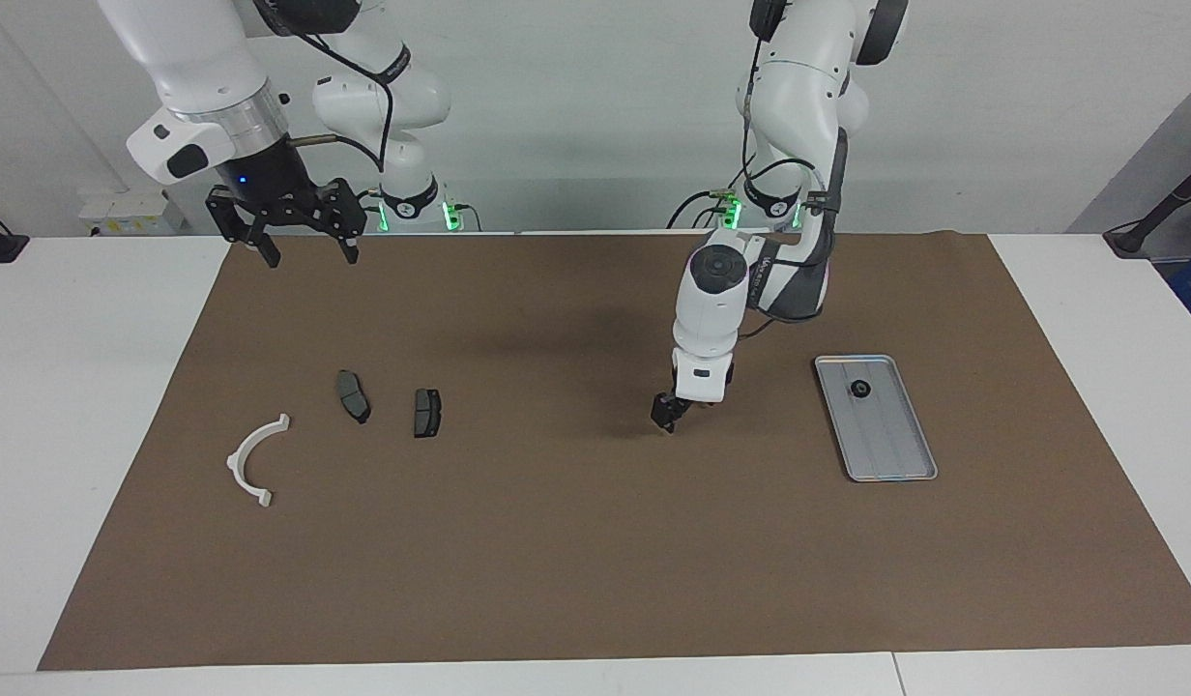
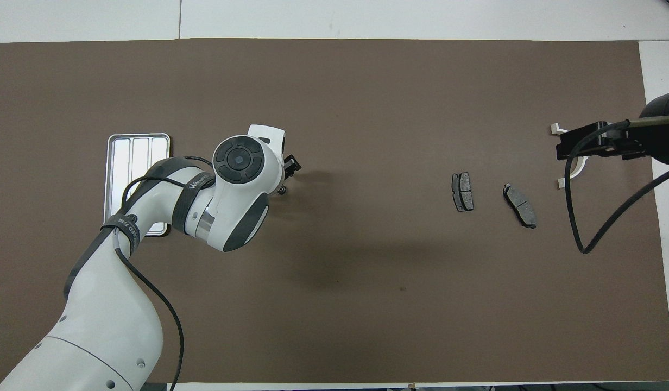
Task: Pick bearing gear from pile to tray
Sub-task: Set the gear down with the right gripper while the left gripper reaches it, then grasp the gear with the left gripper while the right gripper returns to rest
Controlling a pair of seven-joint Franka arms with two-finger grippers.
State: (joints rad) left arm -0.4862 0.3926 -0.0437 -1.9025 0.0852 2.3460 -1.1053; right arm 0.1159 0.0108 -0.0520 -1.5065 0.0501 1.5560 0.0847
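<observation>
L gripper is low over bare brown mat, near the mid table, betw the tray and the brake pads; can't tell if fingers are clenched or holding anything. Tray: flat silver-grey, ribbed floor, low rim, toward L arm's end. One small black ring, the bearing gear, sits in it at the end nearer the robots. R gripper waits raised, fingers spread apart, empty. White half-ring arc lies beside the pads, toward R arm's end.

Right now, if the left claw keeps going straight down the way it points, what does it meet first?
Probably just the brown mat: the left claw points down, low over a bare patch between the brake pads and the tray.
</observation>
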